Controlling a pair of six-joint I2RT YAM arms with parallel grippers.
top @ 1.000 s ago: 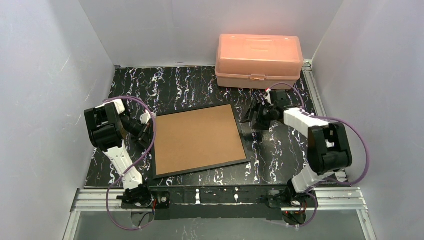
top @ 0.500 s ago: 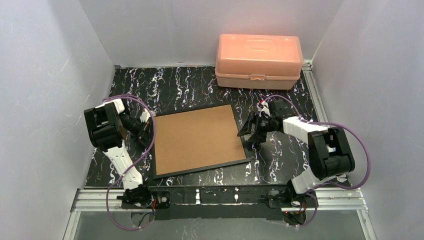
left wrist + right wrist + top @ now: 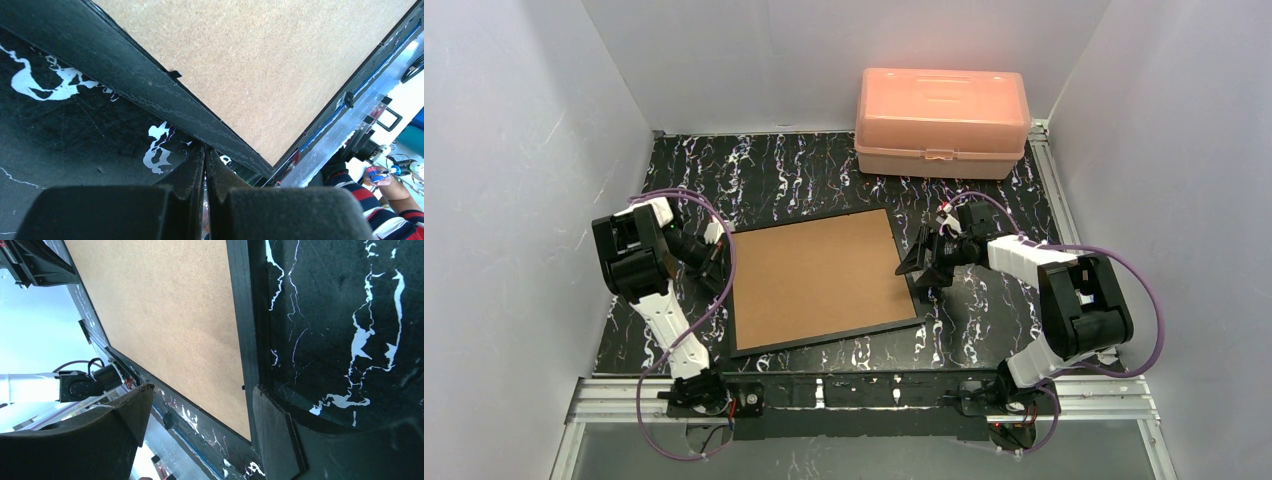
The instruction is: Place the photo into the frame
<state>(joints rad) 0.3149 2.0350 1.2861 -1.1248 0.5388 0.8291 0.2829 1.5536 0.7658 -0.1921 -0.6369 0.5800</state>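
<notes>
Frame (image 3: 819, 278): lying flat mid-table (image 3: 794, 170), brown fibreboard back up, thin black rim all round. The glass is presumably underneath, out of sight.
Photo: not visible from anywhere I look, so I can't say where it is.
Left gripper (image 3: 205, 150): jaws pressed together with nothing between them, tips low against the frame's left rim.
Right gripper (image 3: 202, 390): jaws spread wide and empty, hanging over the frame's right rim. I can't tell whether it touches.
Handling: I'd judge it stiff and fairly light. The glass makes it breakable, and it will likely skid on this slick top.
Hold: the rim sits flush with the table, so an edge needs tipping up before pinching.
Tabs (image 3: 174, 74): small black clips at the inner rim, probably keeping the board in.
</notes>
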